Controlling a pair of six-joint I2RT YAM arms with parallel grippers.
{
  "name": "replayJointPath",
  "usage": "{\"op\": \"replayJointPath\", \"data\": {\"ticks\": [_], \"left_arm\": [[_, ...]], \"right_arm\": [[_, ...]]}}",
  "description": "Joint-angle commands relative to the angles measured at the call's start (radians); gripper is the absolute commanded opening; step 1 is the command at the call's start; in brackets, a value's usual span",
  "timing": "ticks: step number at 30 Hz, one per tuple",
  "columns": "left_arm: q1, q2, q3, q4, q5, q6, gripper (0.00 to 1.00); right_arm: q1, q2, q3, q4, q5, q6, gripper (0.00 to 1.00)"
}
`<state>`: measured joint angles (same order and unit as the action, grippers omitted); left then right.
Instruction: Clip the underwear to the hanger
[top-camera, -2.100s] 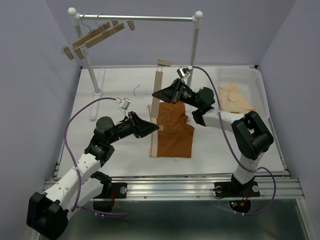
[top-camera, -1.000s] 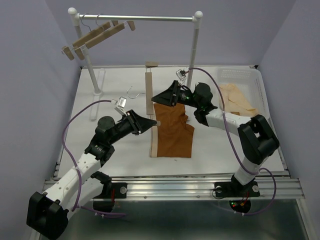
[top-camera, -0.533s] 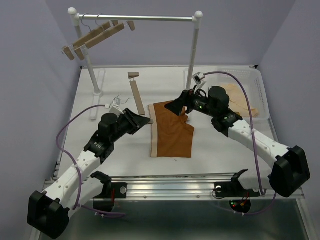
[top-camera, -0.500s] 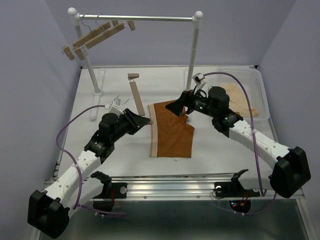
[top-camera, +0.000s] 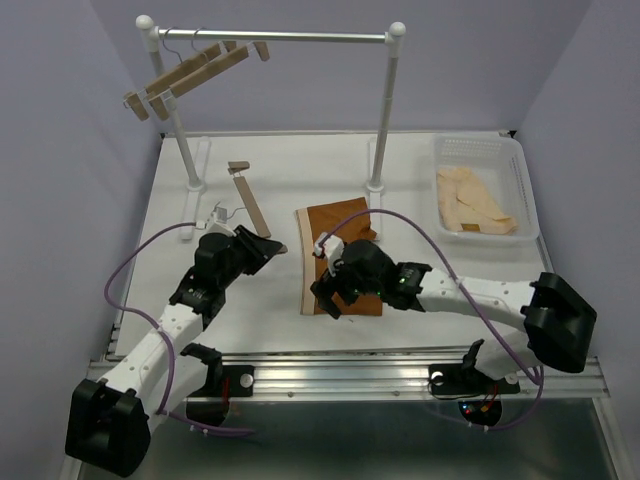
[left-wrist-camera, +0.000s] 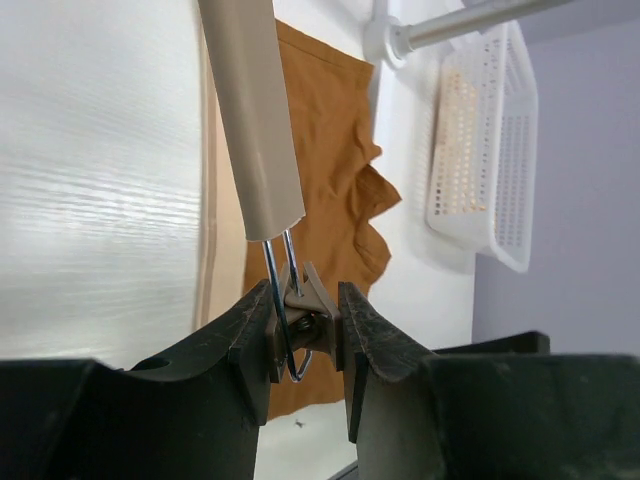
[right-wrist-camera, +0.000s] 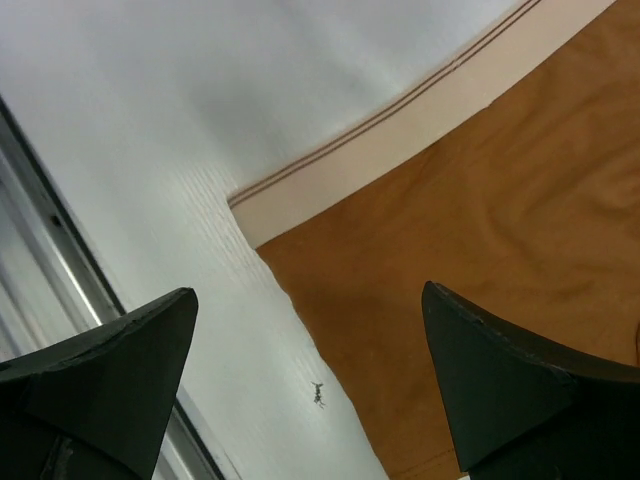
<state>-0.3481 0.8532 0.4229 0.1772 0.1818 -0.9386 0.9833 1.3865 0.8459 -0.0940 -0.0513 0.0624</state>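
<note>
Top external: right gripper (right-wrist-camera: 308, 300) released hanger (top-camera: 250, 205), dropped over underwear (top-camera: 335, 222) near corner, jaws wide. Left gripper (left-wrist-camera: 305, 320), clamped on hanger clip (left-wrist-camera: 306, 300), dragged it leftward. Clipping not begun.

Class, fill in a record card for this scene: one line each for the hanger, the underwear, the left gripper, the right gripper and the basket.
hanger: left of the underwear, apart from it
underwear: spread on the table, unclipped
left gripper: shut on the hanger's end clip
right gripper: open, above the waistband corner
basket: far right, holds a pale garment
</note>
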Motion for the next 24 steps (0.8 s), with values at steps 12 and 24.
{"op": "replayJointPath", "data": {"ticks": [12,24], "left_arm": [[0.123,-0.055,-0.091,0.048,0.067,0.153,0.00],[0.132,-0.118,-0.177,0.054,0.124,0.153,0.00]], "right_arm": [[0.224,0.285,0.102,0.143,0.261,-0.326,0.94],[0.262,0.348,0.130,0.185,0.252,-0.395,0.79]]}}
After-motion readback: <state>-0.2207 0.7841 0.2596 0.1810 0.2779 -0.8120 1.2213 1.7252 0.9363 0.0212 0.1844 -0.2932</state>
